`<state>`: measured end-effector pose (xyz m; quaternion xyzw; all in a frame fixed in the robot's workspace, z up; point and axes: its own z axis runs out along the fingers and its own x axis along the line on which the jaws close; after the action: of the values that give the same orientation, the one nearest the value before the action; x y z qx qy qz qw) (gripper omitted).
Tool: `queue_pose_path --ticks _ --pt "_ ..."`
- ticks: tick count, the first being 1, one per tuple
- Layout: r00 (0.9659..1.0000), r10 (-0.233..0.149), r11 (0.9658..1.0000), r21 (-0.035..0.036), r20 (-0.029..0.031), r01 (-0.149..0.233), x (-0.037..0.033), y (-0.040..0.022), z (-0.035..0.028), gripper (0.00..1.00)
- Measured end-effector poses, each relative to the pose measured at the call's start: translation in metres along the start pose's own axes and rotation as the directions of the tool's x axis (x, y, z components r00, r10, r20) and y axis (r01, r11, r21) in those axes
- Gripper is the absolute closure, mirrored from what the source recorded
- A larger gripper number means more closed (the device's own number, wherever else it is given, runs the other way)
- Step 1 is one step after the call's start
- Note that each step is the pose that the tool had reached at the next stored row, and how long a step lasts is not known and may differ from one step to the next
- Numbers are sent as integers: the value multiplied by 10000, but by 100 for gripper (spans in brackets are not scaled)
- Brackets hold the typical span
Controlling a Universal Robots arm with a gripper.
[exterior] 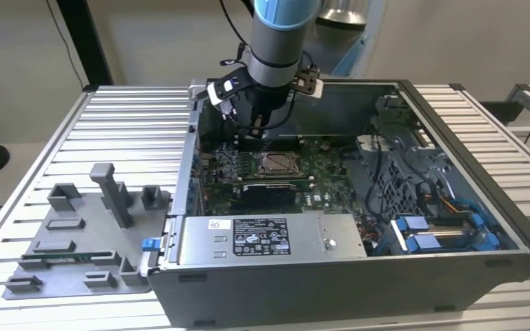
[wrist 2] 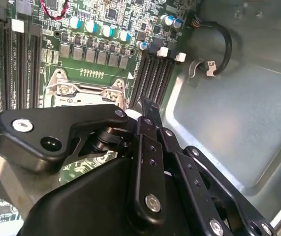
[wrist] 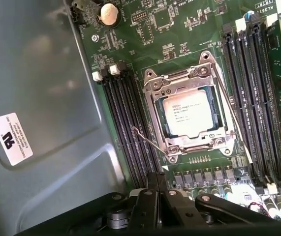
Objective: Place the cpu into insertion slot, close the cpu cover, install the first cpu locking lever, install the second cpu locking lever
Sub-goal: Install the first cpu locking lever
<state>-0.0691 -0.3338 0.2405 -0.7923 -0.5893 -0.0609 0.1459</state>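
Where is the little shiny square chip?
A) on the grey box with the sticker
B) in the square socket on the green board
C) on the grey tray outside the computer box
B: in the first wrist view the small silvery square chip lies in the metal-rimmed square socket on the green circuit board, under the silvery cover frame.

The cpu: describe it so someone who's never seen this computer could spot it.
Inside the open computer case, look at the green motherboard, between the two banks of long black memory slots. There a silvery cpu cover frames a square window, and the cpu lies in it: a flat, pale metal square with print, unlike the dark parts around it.
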Motion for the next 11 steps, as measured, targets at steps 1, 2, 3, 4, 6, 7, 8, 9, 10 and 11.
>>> queue_pose_path --ticks 1,2,3,4,6,7,8,9,10,11 --pt "10000 12 10000 -4 -2 -12 0 0 0 100" --pt "10000 92 10000 -26 -18 -92 -1 -3 2 100" --pt "9998 206 9998 -57 -38 -206 -2 -3 5 100" --pt "9994 329 9994 -84 -57 -330 -3 -2 9 100" --pt "9983 581 9982 -108 -85 -582 -5 0 14 100" --pt "9975 697 9975 -116 -96 -698 -6 0 16 100" --pt "9966 815 9966 -123 -109 -817 -6 0 19 100" --pt "9956 934 9955 -130 -121 -935 -7 1 21 100" --pt "9944 1045 9944 -141 -135 -1047 -8 1 24 100" --pt "9933 1148 9932 -158 -150 -1150 -9 1 28 100"
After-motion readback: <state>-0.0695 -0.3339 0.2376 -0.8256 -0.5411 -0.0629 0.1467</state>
